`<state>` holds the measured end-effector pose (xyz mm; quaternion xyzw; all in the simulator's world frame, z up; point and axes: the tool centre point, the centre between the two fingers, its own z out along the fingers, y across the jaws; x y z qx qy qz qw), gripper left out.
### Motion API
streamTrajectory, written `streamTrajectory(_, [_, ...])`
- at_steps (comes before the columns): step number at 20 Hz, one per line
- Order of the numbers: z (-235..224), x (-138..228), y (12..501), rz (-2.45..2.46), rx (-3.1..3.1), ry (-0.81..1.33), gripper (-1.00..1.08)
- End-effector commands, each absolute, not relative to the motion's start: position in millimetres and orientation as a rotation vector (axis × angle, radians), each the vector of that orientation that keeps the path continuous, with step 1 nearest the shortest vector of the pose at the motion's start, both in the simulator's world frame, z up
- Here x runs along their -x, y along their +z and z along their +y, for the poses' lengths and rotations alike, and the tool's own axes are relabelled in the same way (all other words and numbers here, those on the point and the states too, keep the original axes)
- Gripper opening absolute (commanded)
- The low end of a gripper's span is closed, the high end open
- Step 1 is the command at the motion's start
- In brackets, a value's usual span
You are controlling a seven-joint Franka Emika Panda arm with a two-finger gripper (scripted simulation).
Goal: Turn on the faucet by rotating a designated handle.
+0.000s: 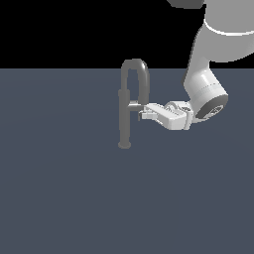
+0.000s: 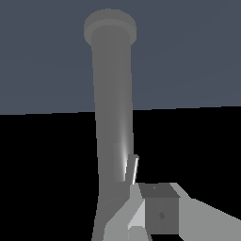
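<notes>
On the dark floor: faucet (image 1: 124,119), upright, handle (image 1: 134,106) jutting from mid-post toward the exterior view's right. Gripper (image 1: 144,112) level, tips at the handle; whether open or closed, cannot tell. Step: engaging handle. Next, likely a sideways push to swing it round the post.

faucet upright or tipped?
Upright: the faucet post stands vertical on its round foot, gooseneck arching above; the gripper is at the handle.

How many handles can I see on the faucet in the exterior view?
1. The handle is a short bar sticking out from the faucet post toward the exterior view's right, at the tip of the gripper. Another handle may be hidden behind the post.
</notes>
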<state>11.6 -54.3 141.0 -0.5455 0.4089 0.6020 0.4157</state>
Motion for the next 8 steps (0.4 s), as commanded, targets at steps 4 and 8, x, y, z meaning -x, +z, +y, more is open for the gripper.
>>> streamTrajectory(4, [-37.3,-49.9,129.5,1.068,1.387,1.412,-1.0])
streamTrajectory(8, [-34.6,-58.0,124.1,1.083,1.388,1.398,-1.0])
